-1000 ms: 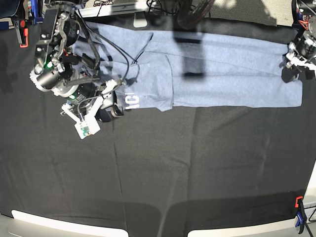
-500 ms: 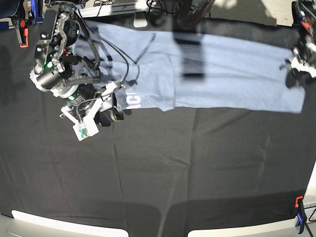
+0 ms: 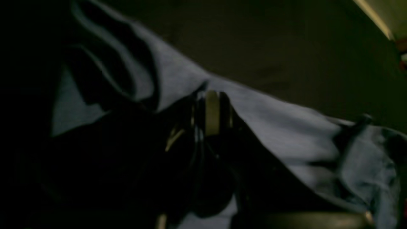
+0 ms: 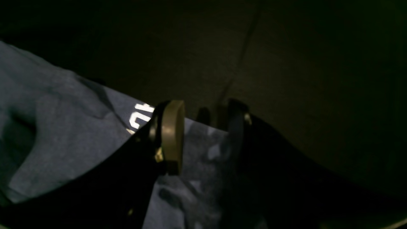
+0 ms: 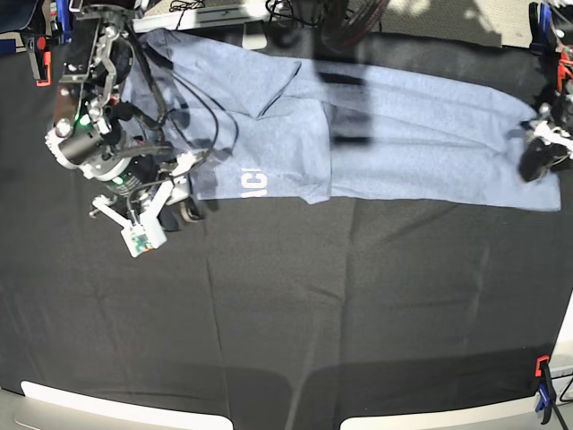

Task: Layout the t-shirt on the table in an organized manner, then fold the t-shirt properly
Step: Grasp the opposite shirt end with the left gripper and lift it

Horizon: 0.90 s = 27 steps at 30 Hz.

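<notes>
T-shirt [image 5: 376, 134] lies stretched in a long band across the far part of the desk [image 5: 295, 313]. White lettering is only partly readable near its front-left edge: "ICI" or similar in the base view, a cut-off fragment in the right wrist view.

Right pincer [image 4: 203, 127]: jaws about half apart, straddling the shirt's edge by the lettering, cloth between them; can't tell if it's actually gripped. Left pincer [image 3: 211, 111]: pinched down on a fold of the shirt's hem at the desk's far-right side.

Versus a second ago: the band is pulled longer and tauter, its right end has moved further toward the desk edge with the left pincer, the right arm has shifted left, and the lettering corner sits slightly further right.

Edges: the shirt's right end nearly reaches the desk's right edge. The whole near half of the black desk is open. Red clamp [image 5: 41, 63] sits far-left, red-and-blue clamp [image 5: 543, 390] near-right.
</notes>
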Available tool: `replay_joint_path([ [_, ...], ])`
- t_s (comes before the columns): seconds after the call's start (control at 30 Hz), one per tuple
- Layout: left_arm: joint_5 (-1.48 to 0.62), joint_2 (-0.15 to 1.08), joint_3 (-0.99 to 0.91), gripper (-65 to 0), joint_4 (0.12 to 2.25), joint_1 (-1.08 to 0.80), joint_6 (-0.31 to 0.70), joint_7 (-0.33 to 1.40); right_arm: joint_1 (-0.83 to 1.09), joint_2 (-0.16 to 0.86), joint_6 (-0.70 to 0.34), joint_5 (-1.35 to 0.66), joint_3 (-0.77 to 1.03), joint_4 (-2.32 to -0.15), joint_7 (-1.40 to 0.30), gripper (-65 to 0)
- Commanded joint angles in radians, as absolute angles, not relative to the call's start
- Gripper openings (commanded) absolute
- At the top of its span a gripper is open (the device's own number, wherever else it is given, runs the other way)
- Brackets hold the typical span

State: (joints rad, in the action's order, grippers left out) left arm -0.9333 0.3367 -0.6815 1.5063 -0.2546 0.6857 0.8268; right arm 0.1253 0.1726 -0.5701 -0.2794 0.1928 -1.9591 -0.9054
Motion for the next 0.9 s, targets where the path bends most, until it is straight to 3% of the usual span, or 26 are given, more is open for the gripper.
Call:
replay_joint_path([
  [0.0,-0.975,0.331,-0.686,-65.0,1.562,-0.269,0.698,0.812,0.11,0.183,-0.575,-0.283,0.208,-1.977,-0.877,-42.5],
  [0.23,-1.008,0.16,-0.662,-65.0,1.756,-0.341,0.698,0.831,0.11,0.183,-0.575,-0.297,0.326,-1.977,-0.865,-42.5],
  [0.6,-1.012,0.152,-0.316,-65.0,1.763,-0.341,0.698,0.86,0.111,0.194,-0.575,-0.378,0.452,-1.977,-0.864,-42.5],
  [0.87,-1.011,0.149,-0.207,-65.0,1.763,-0.342,0.698,0.867,0.111,0.226,-0.575,-0.378,0.452,-1.977,-0.868,-42.5],
])
